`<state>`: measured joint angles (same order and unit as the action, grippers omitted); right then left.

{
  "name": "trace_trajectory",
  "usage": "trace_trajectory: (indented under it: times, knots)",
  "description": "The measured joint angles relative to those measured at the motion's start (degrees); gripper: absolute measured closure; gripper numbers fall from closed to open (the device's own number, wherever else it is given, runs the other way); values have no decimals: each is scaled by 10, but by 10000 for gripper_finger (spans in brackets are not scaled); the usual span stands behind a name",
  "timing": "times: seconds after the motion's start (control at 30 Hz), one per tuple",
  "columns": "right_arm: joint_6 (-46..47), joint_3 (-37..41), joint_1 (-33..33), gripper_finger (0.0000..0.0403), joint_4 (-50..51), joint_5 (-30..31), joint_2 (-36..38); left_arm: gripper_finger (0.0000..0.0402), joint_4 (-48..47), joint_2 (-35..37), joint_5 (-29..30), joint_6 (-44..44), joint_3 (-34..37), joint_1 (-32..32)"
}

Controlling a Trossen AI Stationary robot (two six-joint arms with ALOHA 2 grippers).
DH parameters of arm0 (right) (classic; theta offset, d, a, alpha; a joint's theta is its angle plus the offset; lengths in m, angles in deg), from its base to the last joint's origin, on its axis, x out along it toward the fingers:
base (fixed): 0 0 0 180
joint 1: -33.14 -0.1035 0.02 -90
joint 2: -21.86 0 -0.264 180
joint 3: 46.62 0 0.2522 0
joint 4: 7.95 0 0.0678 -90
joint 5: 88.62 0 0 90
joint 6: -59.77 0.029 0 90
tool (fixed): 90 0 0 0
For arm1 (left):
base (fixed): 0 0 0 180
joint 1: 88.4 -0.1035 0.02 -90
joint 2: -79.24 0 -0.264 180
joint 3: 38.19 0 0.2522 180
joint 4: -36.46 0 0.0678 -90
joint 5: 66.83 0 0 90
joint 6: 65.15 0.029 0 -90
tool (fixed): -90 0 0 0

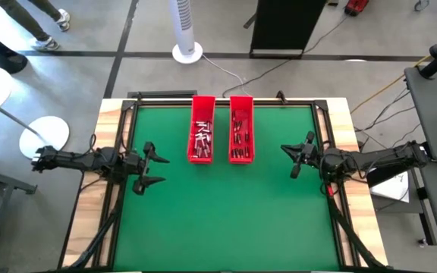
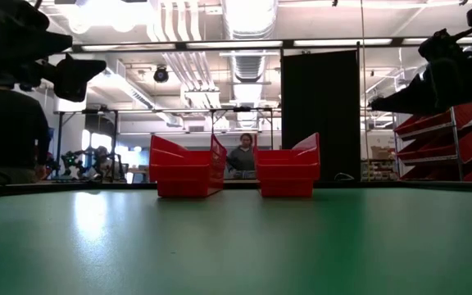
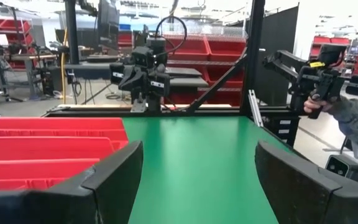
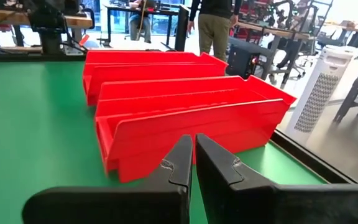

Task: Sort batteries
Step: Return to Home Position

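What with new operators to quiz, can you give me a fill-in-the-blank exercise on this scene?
The silvery batteries lie in the ___ red tray.
The darker batteries lie in the ___ red tray.
On the left gripper, the jaws stand ___.
On the right gripper, the jaws are ___.
Missing words: left; right; open; shut.

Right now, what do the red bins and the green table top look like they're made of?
The red bins look like moulded plastic, slightly glossy: thin even walls, light sheen on the rims. The green table top seems a smooth satin mat or coating; it softly mirrors the ceiling lights, material unclear.
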<state>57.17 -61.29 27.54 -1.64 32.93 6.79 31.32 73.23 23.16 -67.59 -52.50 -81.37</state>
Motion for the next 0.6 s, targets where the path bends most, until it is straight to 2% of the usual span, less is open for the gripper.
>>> trace_trajectory:
  times: [0.6]
  knots:
    - [-10,-2,0,390,-1,0,0,115,1,-33,0,0,0,0]
